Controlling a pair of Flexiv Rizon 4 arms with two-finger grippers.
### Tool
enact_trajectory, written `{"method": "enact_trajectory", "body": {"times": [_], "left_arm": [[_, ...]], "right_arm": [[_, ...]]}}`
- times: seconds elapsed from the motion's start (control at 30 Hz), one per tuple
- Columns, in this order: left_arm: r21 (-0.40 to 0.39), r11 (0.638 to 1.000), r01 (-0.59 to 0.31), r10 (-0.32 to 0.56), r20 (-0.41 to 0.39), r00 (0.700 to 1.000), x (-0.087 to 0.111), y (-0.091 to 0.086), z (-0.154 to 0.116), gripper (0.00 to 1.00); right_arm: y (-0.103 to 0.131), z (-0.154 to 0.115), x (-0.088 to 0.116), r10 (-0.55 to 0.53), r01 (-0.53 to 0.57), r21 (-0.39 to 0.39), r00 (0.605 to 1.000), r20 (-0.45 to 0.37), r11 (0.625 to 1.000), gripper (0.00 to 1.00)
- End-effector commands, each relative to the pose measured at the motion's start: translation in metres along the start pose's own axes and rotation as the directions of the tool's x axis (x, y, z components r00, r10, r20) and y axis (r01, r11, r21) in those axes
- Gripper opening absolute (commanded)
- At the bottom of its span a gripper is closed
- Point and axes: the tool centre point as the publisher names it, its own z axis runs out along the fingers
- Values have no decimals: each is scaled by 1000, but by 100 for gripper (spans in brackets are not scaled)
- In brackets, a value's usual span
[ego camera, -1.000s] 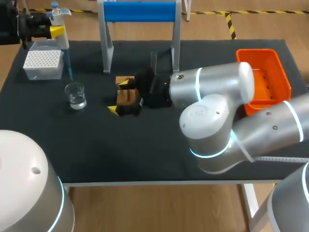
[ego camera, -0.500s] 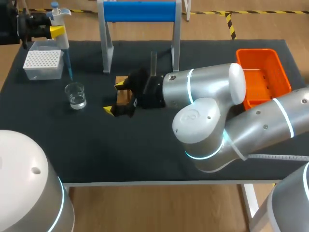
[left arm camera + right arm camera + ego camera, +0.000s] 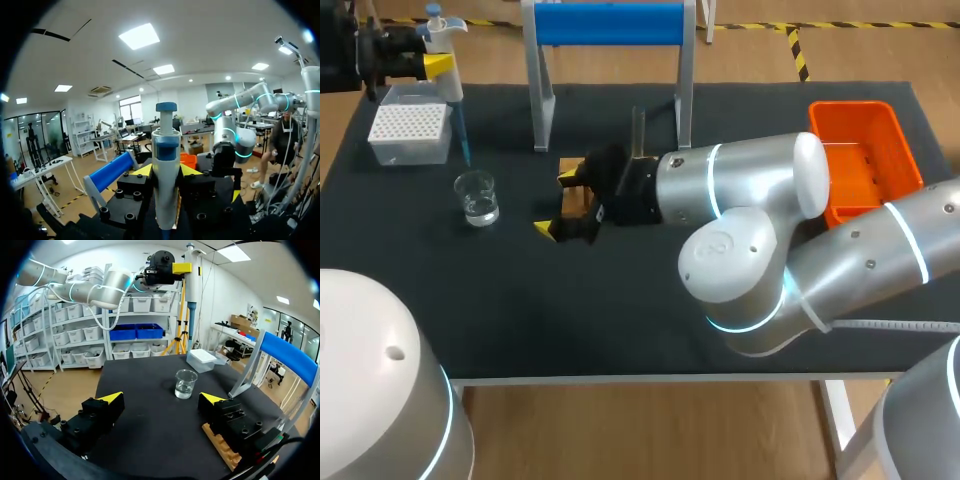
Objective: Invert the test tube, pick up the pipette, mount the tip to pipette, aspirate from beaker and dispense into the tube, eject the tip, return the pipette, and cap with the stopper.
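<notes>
Sliding toward nine o'clock over the last second, our right tool (image 3: pixel 560 202) now sits by the wooden rack (image 3: pixel 582 195), fingers spread wide, with the beaker (image 3: pixel 477 197) at its nine o'clock. Our left tool (image 3: pixel 436 65) pinches the pipette (image 3: pixel 448 85) upright near the tip box (image 3: pixel 410 132), at the bench's (image 3: pixel 620 300) ten o'clock corner.

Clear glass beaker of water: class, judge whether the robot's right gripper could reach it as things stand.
Probably yes. The right gripper is open, and the clear glass beaker stands ahead of it with only bare black tabletop between.
</notes>
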Motion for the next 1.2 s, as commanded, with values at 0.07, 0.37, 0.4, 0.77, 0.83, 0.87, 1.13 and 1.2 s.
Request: {"method": "enact_trajectory", "body": {"times": [0.07,0.37,0.4,0.77,0.83,0.87,1.13,1.2], "left_arm": [[1,1000,-2,2,1,1000,0,0,0,0],[1,1000,-2,2,1,1000,0,0,0,0],[1,1000,-2,2,1,1000,0,0,0,0],[19,1000,14,-14,7,1000,-2,20,-2,0],[21,1000,18,-18,7,1000,-2,25,-3,0],[25,999,23,-23,7,1000,-2,27,-3,0],[35,998,48,-48,2,999,-4,40,-3,0],[38,998,55,-55,3,998,-5,43,-3,0]], "right_arm": [[0,0,0,0,0,-1,1000,-2,1000,100],[0,0,0,0,0,-1,1000,-2,1000,100],[0,0,0,0,0,-1,1000,-2,1000,100],[0,0,0,0,0,-1,1000,-2,1000,100],[0,0,0,0,0,-1,1000,-2,1000,100],[0,0,0,0,0,-1,1000,-2,1000,100],[0,0,0,0,0,-1,1000,-2,1000,100],[0,0,0,0,0,-1,1000,-2,1000,100]]}}
